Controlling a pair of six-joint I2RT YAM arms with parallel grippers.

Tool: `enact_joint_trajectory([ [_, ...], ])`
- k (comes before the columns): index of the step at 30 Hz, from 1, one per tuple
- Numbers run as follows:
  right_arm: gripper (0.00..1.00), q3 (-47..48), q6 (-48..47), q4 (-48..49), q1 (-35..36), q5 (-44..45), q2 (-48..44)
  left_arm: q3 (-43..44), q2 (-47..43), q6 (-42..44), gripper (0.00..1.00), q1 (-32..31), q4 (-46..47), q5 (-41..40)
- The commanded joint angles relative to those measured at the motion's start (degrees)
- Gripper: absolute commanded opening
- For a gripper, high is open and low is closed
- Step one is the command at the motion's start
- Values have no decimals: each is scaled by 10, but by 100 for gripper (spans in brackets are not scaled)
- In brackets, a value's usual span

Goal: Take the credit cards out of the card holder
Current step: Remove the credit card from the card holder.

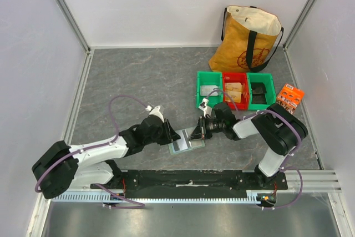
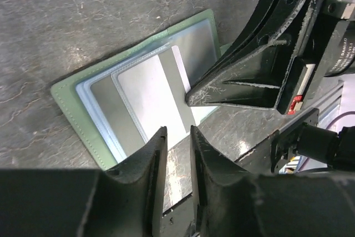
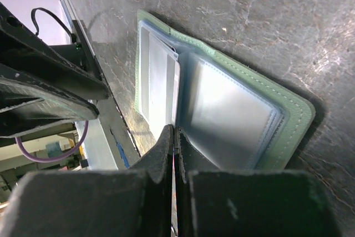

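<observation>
Card holder lies open mid-frame, long axis left-right; right gripper, closed tight (card pinched? can't tell), touches the credit cards; left gripper slightly parted, empty, just beside.

The card holder lies open on the dark marbled worktop, close to the worktop's edge, its pale-green border framing blue-grey pocket panels. The right end effector reaches in from below, its fingers pressed flat together, tips at the fold between the two halves. Beside the fold stands a pale sheet (card or bare sleeve, it cannot be told). Just beside the card holder sits the left end effector, fingers apart, with a purple cable beneath it.
</observation>
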Motion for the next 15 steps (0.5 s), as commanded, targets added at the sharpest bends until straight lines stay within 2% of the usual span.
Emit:
enact_joint_trajectory([
  [1,0,-2,7,26,5,6,9,20,43,23,27,-2,35,26],
  [9,1,-4,4,22,5,7,5,-6,94,13,12,-4,57,19],
  [11,4,-4,5,20,5,7,3,-13,97,9,8,-3,53,15],
  [12,6,-4,6,21,4,7,3,-15,98,6,3,-3,47,10],
  [15,13,-4,12,25,4,9,2,-21,103,2,2,-3,29,10],
])
